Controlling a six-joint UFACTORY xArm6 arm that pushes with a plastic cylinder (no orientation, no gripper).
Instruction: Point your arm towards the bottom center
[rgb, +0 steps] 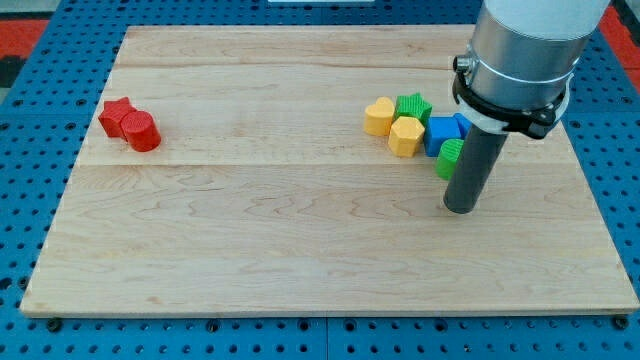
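My tip (461, 208) rests on the wooden board (300, 240) at the view's right, just below a cluster of blocks. The cluster holds a yellow heart (379, 117), a green star (413, 106), a yellow hexagon (405, 136), a blue block (441, 134) and a green block (450, 158) partly hidden behind the rod. The green block touches the rod's left side. At the view's left lie a red star (117, 116) and a red cylinder (143, 133), touching each other.
The arm's grey body (525, 50) fills the view's top right and hides part of the blue block. A blue gridded surface (30, 200) surrounds the board.
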